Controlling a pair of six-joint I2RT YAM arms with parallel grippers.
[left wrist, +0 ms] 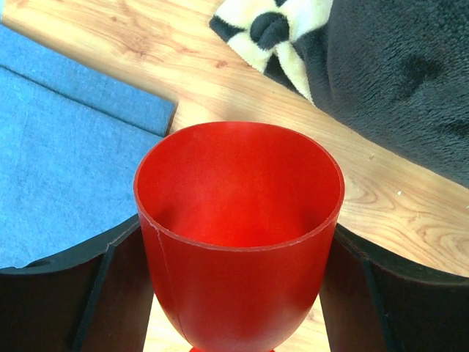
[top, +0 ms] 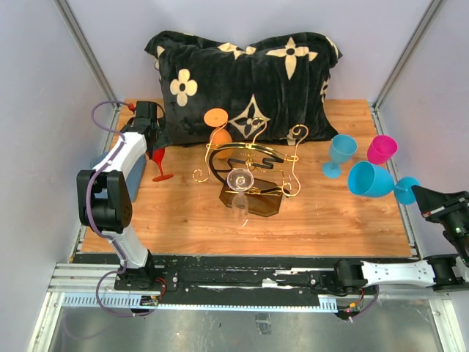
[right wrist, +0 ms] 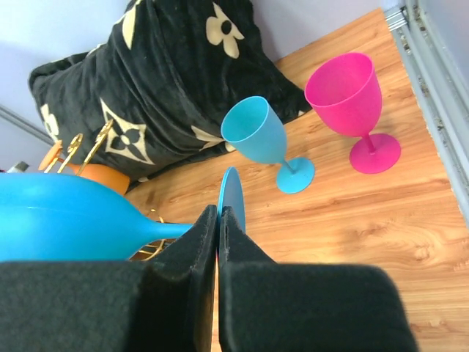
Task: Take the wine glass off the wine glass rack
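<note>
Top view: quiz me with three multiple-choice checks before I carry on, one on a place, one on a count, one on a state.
1. Where is the clear wine glass?
A. on the wine glass rack
B. off it, far left
C. off it, far right

2. How many glasses are blue?
A. one
B. two
C. four

3. How does the red glass stand?
A. upright between the fingers of the left claw
B. lying on its side
C. hanging upside down

Answers:
1 A, its bowl sits among the rack's rails above the dark base.
2 B, the small blue glass stands upright and the big blue glass is tipped sideways.
3 A, the left wrist view looks into its open mouth with a finger on each side.
</note>
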